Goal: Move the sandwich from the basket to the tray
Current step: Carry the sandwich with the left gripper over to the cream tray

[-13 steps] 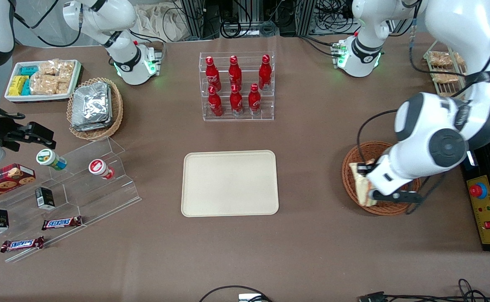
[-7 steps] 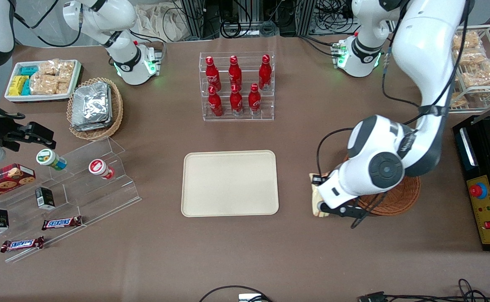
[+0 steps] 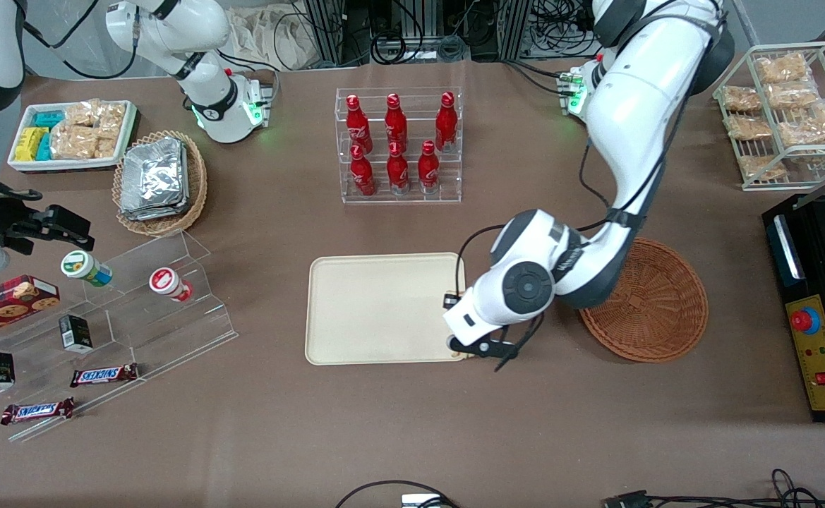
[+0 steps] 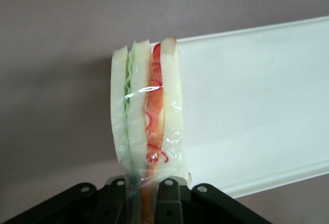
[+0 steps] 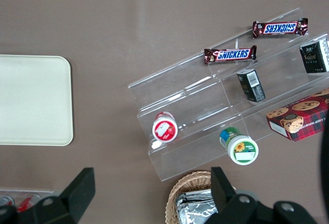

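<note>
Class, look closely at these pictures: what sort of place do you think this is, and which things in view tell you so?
Probably a robotics lab staged as a snack shop. Red bottles fill a clear rack, chocolate bars lie on acrylic steps, and cables trail along the table's edge. The gripper, at the tray's edge, holds a wrapped sandwich.

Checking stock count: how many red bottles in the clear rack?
6. Back row holds three; front row three. None looks hidden. The pincer grips the sandwich over the tray's edge.
</note>
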You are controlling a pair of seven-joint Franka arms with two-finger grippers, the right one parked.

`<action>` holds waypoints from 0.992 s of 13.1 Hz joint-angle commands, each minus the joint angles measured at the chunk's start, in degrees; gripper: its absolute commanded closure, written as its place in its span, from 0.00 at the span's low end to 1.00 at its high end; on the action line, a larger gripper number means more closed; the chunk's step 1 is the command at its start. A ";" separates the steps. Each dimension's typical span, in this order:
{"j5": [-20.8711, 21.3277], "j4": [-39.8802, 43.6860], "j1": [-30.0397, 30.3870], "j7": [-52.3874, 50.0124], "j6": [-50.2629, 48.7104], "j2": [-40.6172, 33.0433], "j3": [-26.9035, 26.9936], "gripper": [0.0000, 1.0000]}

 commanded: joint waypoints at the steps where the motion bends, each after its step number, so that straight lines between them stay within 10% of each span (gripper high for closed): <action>1: 1.88 3.18 -2.23 -2.01 1.72 3.85 0.55 0.91; 7: 1.97 0.46 -2.77 -4.30 -1.42 5.18 0.54 0.88; 8: 2.23 0.45 -2.85 -4.39 -1.96 5.09 0.54 0.78; 9: 2.32 0.28 -2.85 -4.39 -2.05 5.00 0.54 0.24; 10: 2.41 -0.33 -2.94 -4.30 -2.05 4.83 0.54 0.00; 13: 2.15 -0.25 -2.59 -4.47 -2.05 4.04 0.54 0.00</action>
